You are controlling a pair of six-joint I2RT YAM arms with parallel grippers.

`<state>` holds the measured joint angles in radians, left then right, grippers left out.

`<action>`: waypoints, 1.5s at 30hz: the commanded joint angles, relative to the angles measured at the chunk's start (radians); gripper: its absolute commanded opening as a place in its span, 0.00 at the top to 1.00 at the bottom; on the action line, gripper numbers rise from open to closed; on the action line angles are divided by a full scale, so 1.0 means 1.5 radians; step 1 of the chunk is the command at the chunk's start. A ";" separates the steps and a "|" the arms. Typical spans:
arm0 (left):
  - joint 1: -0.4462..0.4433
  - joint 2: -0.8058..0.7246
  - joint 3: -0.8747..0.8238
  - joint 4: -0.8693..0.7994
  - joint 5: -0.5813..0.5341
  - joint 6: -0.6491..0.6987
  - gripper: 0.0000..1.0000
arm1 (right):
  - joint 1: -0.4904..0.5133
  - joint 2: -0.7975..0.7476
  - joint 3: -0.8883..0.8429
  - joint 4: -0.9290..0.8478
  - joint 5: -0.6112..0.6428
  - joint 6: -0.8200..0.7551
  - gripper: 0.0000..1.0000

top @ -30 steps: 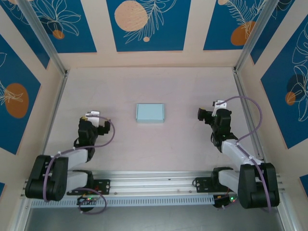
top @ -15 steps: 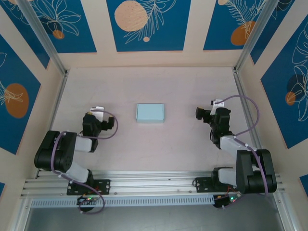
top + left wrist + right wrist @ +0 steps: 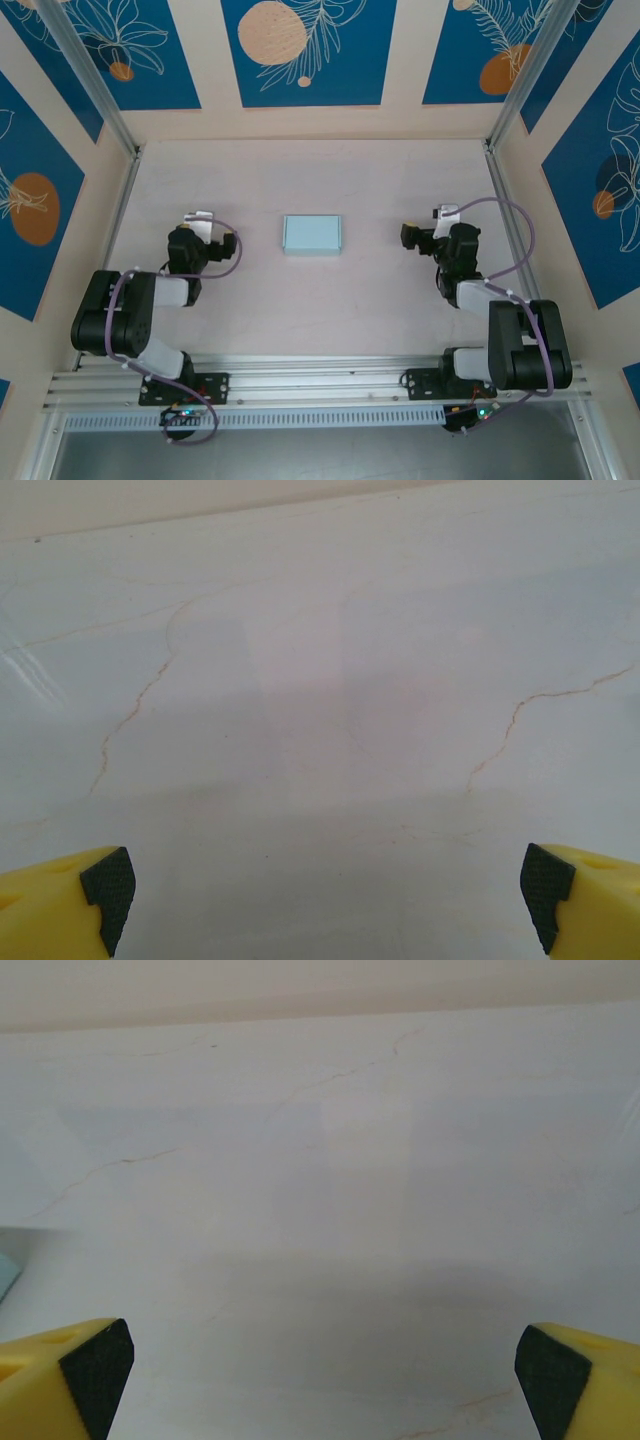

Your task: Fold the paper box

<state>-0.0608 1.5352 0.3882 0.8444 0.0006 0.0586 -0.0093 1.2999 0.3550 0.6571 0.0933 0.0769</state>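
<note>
The paper box [image 3: 311,234] is a small pale-blue closed rectangular box lying flat at the middle of the table. My left gripper [image 3: 192,238] hovers well to its left, apart from it. In the left wrist view, the left gripper [image 3: 325,890] is open, its yellow fingertips [image 3: 95,890] wide apart over bare table. My right gripper [image 3: 436,232] is well to the right of the box. The right wrist view shows the right gripper [image 3: 320,1365] open with nothing between its fingers, and a sliver of the paper box [image 3: 6,1276] at the left edge.
The pale marbled table [image 3: 320,300] is enclosed by patterned blue-and-cream walls [image 3: 300,50] at the back and sides. Metal rails [image 3: 110,230] run along both side edges. The arm bases sit on a rail [image 3: 320,375] at the near edge.
The left arm has folded back, and its gripper has shifted a little farther from the near edge. The right gripper has crept slightly left and away. The box has not moved.
</note>
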 commanded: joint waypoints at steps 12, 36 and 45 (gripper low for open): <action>0.009 0.003 0.007 -0.001 0.018 -0.008 0.00 | 0.004 0.129 0.000 0.160 -0.075 -0.010 0.00; 0.009 0.002 0.005 0.001 0.017 -0.007 0.00 | 0.003 0.146 0.040 0.097 -0.039 0.008 0.00; 0.009 0.002 0.005 0.001 0.017 -0.007 0.00 | -0.001 0.148 0.043 0.094 -0.047 0.011 0.00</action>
<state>-0.0608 1.5349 0.3882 0.8444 0.0006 0.0586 -0.0078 1.5169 0.3939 0.7956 0.0574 0.1169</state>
